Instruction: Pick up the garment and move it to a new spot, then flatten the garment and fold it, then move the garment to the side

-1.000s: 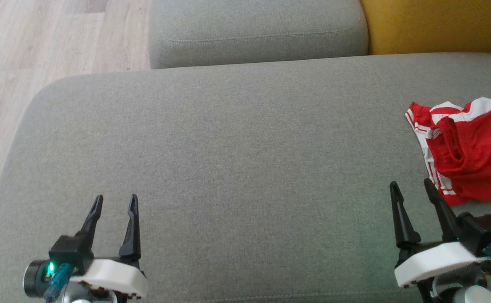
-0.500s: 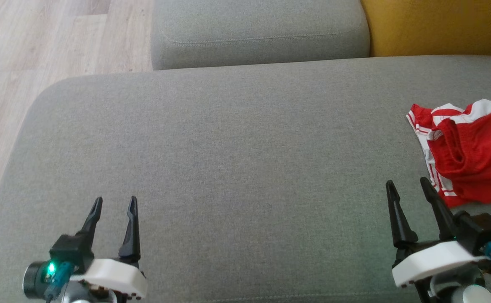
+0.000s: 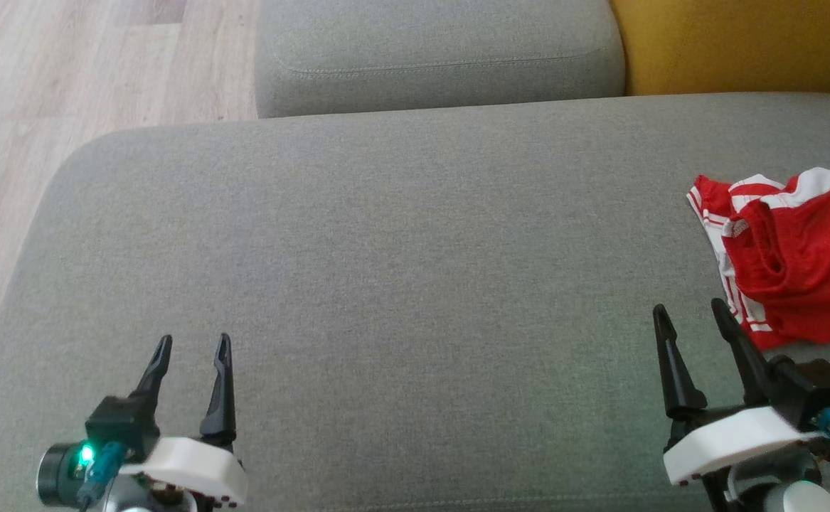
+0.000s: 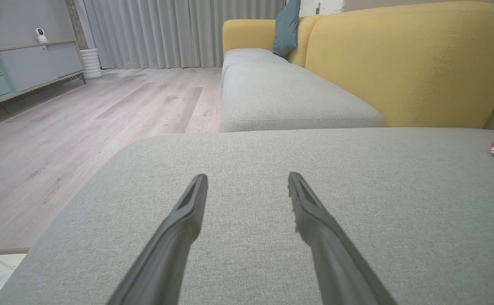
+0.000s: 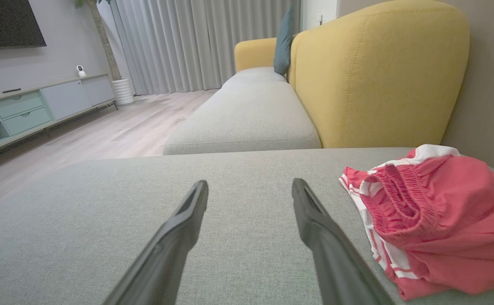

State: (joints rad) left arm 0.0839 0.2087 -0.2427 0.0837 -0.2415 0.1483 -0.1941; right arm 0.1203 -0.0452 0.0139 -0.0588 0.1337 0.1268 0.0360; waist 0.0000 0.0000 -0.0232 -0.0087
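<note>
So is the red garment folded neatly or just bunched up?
Folded, if loosely: the garment lies in a compact stack on the gray cushion, its elastic waistband gaping open.

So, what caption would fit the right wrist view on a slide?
Open right gripper poised beside folded red-and-white shorts on a grey sofa cushion.

Head view looks down on the grey cushion [image 3: 415, 249] — the 2 wrist views skim low across it.

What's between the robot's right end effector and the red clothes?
Nothing, just bare grey cushion. The right wrist view shows the right end effector apart from the red garment, with only sofa fabric between them.
</note>
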